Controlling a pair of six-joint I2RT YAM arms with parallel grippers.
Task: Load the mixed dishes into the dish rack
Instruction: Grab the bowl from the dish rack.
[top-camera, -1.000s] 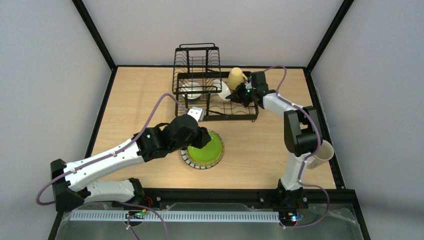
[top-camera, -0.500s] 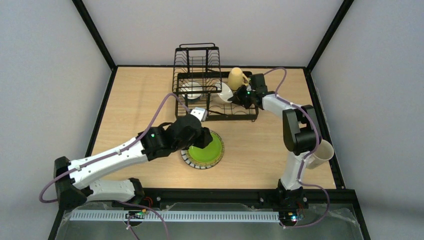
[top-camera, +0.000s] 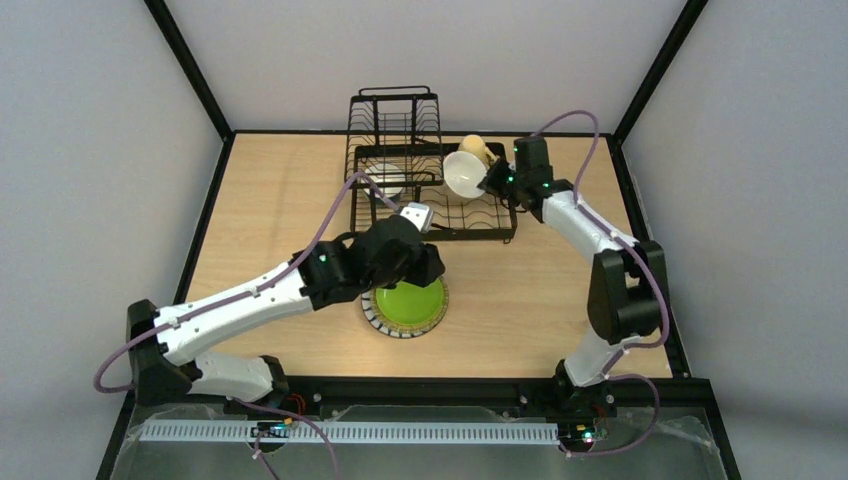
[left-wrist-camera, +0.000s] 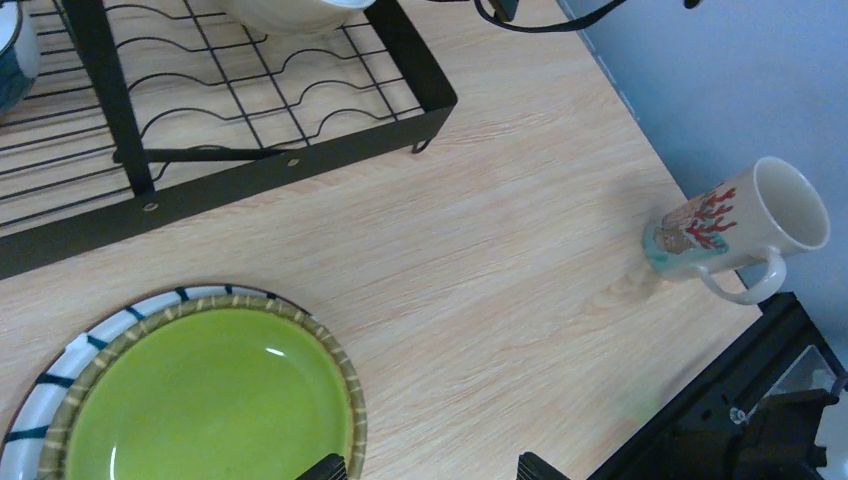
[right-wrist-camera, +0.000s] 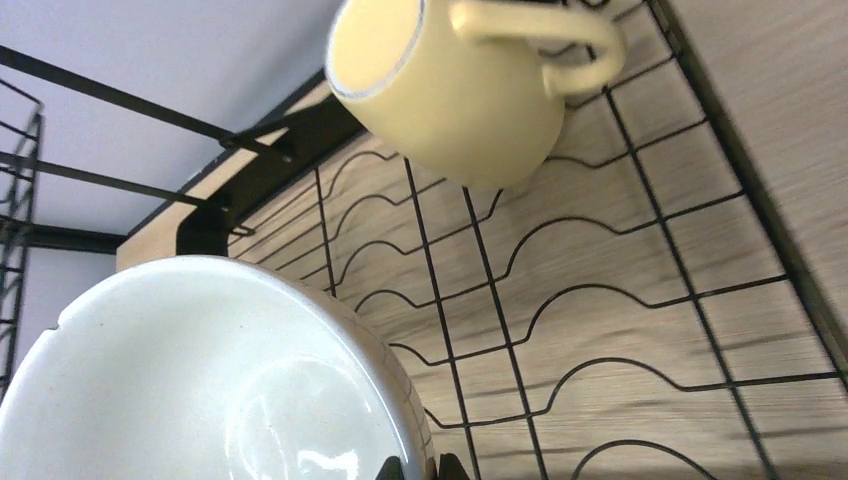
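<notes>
The green plate (top-camera: 405, 308) with its striped rim (left-wrist-camera: 200, 400) lies flat on the table in front of the dish rack (top-camera: 480, 237). My left gripper (top-camera: 430, 265) hovers open over the plate's right edge (left-wrist-camera: 432, 470), one finger above the rim and the other above bare wood. My right gripper (top-camera: 492, 180) is shut on the rim of the white bowl (top-camera: 462, 175), holding it tilted above the rack's flat tray (right-wrist-camera: 420, 468). The yellow mug (right-wrist-camera: 450, 90) rests in the tray's far corner. The blue-outside bowl (top-camera: 385, 184) sits under the raised tier. The cream mug (left-wrist-camera: 735, 225) stands upright by the table's right edge.
The rack's raised tier (top-camera: 394, 120) stands at the back, empty wires showing. A black frame rail (top-camera: 450, 385) runs along the table's near edge. Grey walls close in the table on three sides. The right arm's elbow (top-camera: 625, 295) stands by the right edge.
My right gripper has lifted the white bowl up and back from the tray and tipped it toward the camera. The left arm has slid rightward across the plate, still open.
</notes>
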